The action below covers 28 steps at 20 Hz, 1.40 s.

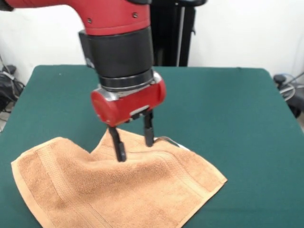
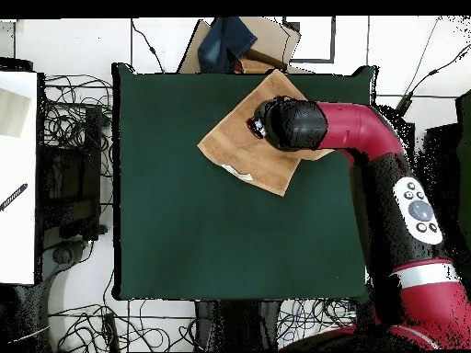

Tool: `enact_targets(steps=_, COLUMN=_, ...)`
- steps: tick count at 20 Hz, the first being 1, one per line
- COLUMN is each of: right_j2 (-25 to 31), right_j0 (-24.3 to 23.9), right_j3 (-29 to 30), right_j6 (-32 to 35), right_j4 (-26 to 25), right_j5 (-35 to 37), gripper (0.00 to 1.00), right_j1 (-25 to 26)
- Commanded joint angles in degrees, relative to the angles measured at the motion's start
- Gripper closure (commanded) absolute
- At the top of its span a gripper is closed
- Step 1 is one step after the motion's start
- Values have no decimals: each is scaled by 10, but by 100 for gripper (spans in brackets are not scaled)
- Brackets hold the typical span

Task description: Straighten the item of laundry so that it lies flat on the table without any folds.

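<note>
The tan towel point(image 1: 118, 187) is lying on the green table point(image 1: 237, 118), toward the edge nearest the front camera and left of centre in that view; in the overhead view the towel point(image 2: 241, 149) is sitting near the table's point(image 2: 202, 239) top edge, turned at a slant. The red and black arm point(image 1: 118, 42) is reaching down over the cloth, and the gripper point(image 1: 134, 140) is standing with its two dark fingers point(image 1: 118, 145) spread apart, gripping nothing, their tips in the air well above the middle of the towel. The towel's far edge is puckering into a dip and a raised peak (a white tag point(image 1: 171, 141) is poking out there), while the rest is lying fairly flat.
</note>
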Motion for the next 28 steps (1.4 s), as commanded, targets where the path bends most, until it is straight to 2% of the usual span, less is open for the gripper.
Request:
enact_targets(steps=1, right_j2=-62, right_j0=21, right_j3=71, right_j6=87, right_j4=-12, right_j5=-1, gripper=0, right_j1=28)
enact_targets(steps=10, right_j2=-65, right_j0=8, right_j3=96, right_j6=92, right_j4=-6, right_j5=-27, gripper=0, right_j1=43)
enact_targets(steps=16, right_j2=-89, right_j0=19, right_j3=111, right_j6=116, right_j4=-2, right_j5=-27, gripper=0, right_j1=22)
enact_targets(steps=23, right_j2=-126, right_j0=28, right_j3=151, right_j6=178, right_j4=2, right_j5=-86, gripper=0, right_j1=4)
enact_targets(steps=28, right_j2=-148, right_j0=33, right_j3=177, right_j6=197, right_j4=15, right_j5=-119, gripper=0, right_j1=-2)
